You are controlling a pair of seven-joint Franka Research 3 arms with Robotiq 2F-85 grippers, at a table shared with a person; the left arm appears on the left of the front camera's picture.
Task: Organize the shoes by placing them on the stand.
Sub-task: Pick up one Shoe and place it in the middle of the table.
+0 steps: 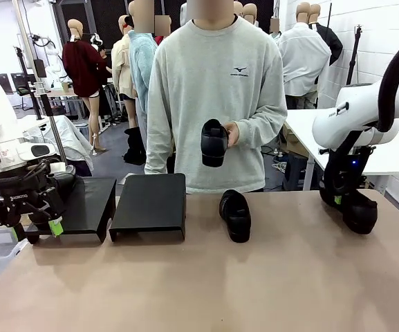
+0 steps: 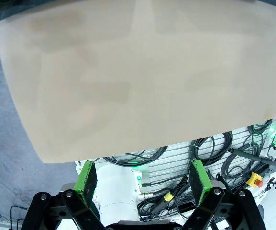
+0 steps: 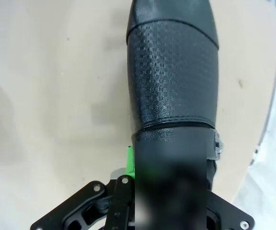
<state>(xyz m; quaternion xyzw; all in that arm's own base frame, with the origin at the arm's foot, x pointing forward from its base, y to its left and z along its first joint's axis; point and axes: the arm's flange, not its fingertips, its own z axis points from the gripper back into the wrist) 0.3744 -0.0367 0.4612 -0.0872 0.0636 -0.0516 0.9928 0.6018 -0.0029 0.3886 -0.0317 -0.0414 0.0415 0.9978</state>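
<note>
The right gripper (image 1: pixel 340 200) is clamped on 1 black shoe (image 1: pixel 359 211), low over the table (image 1: pixel 199 290) and well right of the centre stand (image 1: pixel 149 202). The left gripper (image 1: pixel 44 227) is held with jaws wide apart and empty, left of that stand, beside a 2nd stand (image 1: pixel 88 202). A 2nd shoe (image 1: pixel 236 216) lies just right of the centre stand. A 3rd shoe (image 1: pixel 214 143) is gripped in the person's hand (image 1: pixel 232 133) behind it. In the right wrist view, an embossed grid texture and a smooth rounded toe are shown on the clamped shoe (image 3: pixel 173 72). In the left wrist view, green pads (image 2: pixel 86 176) are seen over the robot's white base and black cables, past the edge of the tan tabletop.
</note>
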